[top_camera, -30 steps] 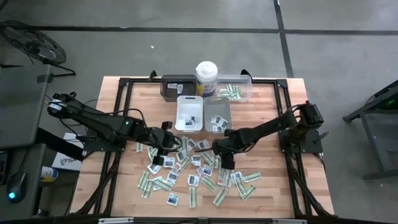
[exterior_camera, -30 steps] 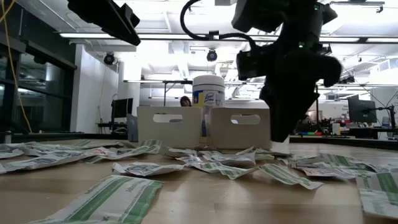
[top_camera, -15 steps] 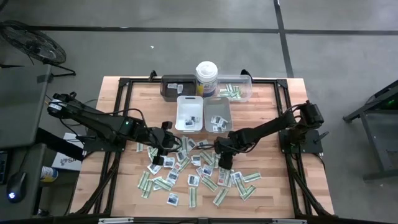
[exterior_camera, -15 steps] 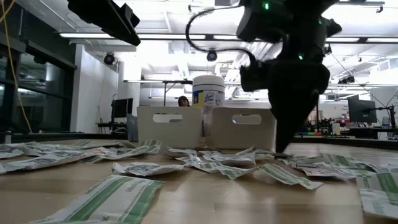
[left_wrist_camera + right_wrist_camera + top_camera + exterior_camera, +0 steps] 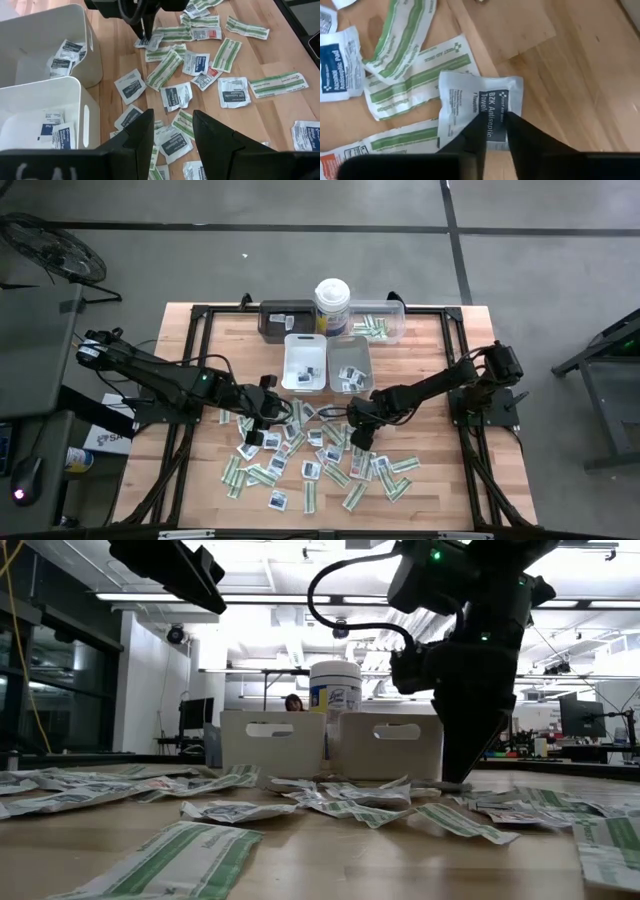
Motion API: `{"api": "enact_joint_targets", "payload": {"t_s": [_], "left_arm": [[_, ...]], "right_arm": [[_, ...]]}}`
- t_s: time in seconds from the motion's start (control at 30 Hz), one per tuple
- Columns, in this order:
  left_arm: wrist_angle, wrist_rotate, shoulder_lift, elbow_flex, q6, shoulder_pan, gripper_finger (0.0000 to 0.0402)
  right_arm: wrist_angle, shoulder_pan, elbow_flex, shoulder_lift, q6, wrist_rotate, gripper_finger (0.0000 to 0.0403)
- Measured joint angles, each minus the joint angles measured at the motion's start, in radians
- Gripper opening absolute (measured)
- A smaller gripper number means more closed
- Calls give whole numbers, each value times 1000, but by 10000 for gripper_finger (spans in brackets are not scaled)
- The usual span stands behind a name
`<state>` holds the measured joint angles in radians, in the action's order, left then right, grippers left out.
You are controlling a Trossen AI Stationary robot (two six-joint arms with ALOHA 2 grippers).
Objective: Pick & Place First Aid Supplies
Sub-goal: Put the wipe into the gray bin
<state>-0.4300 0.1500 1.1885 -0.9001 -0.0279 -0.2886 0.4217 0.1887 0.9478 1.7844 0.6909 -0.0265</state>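
Observation:
Many first aid supplies (image 5: 310, 450), white sachets and green-and-white strips, lie flat and scattered on the wooden table (image 5: 440, 480). My right gripper (image 5: 496, 127) points steeply down in their midst, its fingers nearly together on a white sachet with a dark blue label (image 5: 465, 110). It also shows in the high view (image 5: 352, 432), the low view (image 5: 460, 778) and the left wrist view (image 5: 145, 34). My left gripper (image 5: 172, 132) hovers open above the pile's left part (image 5: 278, 414), touching nothing. My right gripper comes from above, pointing steeply down. Its two fingertips (image 5: 482, 125) stand on the sachet's dark blue label (image 5: 496, 107), near one edge, a narrow strip of it between them. The sachet lies flat on the table, partly over green strips.
At the far side stand a white tray (image 5: 305, 345) and a grey tray (image 5: 350, 350), each with a few sachets. Behind them are a dark tray (image 5: 283, 318), a clear tray with strips (image 5: 380, 325) and a tall white canister (image 5: 331, 305). Bare wood lies right of the pile.
My right gripper has sunk toward the table and rolled about its own axis, so that its tips now stand down among the packets. The left arm and the packets have kept still.

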Motion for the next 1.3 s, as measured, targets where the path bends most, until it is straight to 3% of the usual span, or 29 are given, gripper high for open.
{"api": "enact_joint_targets", "payload": {"t_s": [0.17,0.63,0.87,1.1,1.3], "left_arm": [[0,3,0,0,0,0,133],[1,2,0,0,-3,0,133],[2,-3,0,0,-3,0,133],[9,-2,0,0,-3,0,133],[10,-1,0,0,-4,0,133]], "right_arm": [[0,0,0,1,14,5,7],[8,-7,-3,-112,69,33,0],[16,-20,-3,-233,71,-35,0],[22,-108,-2,-329,69,-108,0],[21,-219,-2,-329,72,-124,0]]}}
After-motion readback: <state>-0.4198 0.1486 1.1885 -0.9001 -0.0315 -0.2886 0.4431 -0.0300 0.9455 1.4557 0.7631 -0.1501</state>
